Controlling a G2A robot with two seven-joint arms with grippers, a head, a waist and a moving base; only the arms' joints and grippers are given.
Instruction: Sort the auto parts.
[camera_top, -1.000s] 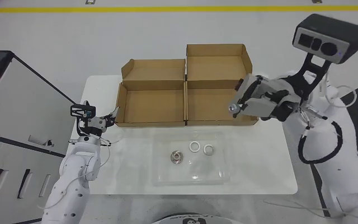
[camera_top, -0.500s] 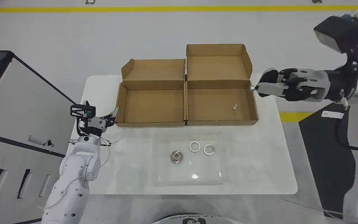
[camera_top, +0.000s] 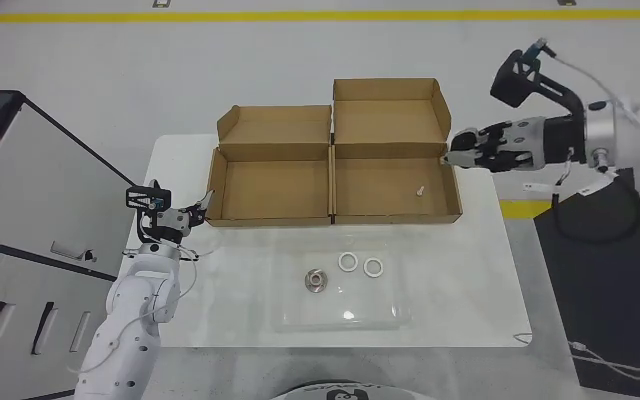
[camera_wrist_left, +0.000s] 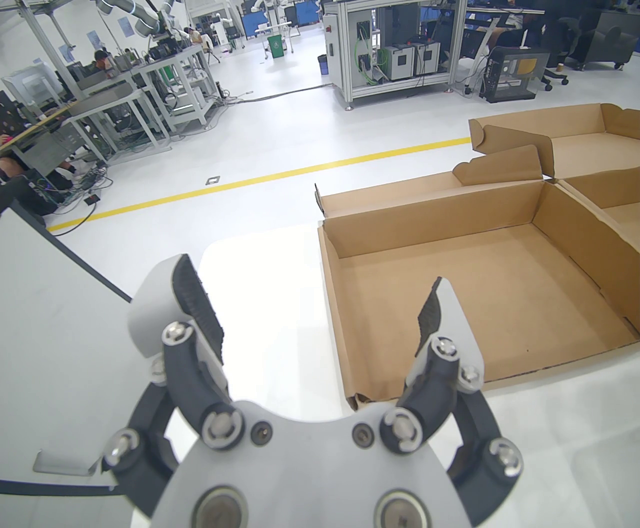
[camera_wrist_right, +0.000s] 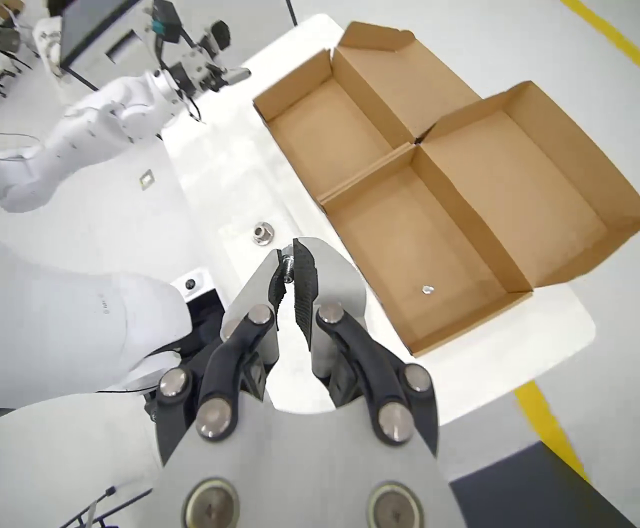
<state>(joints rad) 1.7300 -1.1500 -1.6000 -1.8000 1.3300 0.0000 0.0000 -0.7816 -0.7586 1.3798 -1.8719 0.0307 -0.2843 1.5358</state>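
- Right gripper (camera_top: 452, 157) hangs just off the outer side wall of the right cardboard box (camera_top: 380, 190), over the table's edge; its fingers (camera_wrist_right: 305, 280) are drawn nearly together, only a thin slit between the pads
- A small silvery bit (camera_wrist_right: 286, 262) shows in that slit at the tips; cannot tell whether it is pinched there or lies on the table beyond
- Down in the right cardboard box, a single small screw (camera_top: 421, 188) lies on the floor, near the outer wall and the front wall; nothing touches it
- Left cardboard box (camera_top: 270, 190) sits flush against its neighbour, lid flap folded back, floor bare brown
- Left gripper (camera_wrist_left: 312, 280) hovers low over the white table (camera_top: 480, 280), just beside the near outer corner of the left cardboard box; fingers spread wide, nothing between them
- In front of the boxes lies a clear tray (camera_top: 300, 310); on it a metal flanged nut (camera_top: 316, 280) sits upright, bore facing up
- Just beside the nut, toward the right arm, a white ring (camera_top: 347, 262) and a second white ring (camera_top: 374, 268) lie flat, close together but apart; both sit well clear of either gripper
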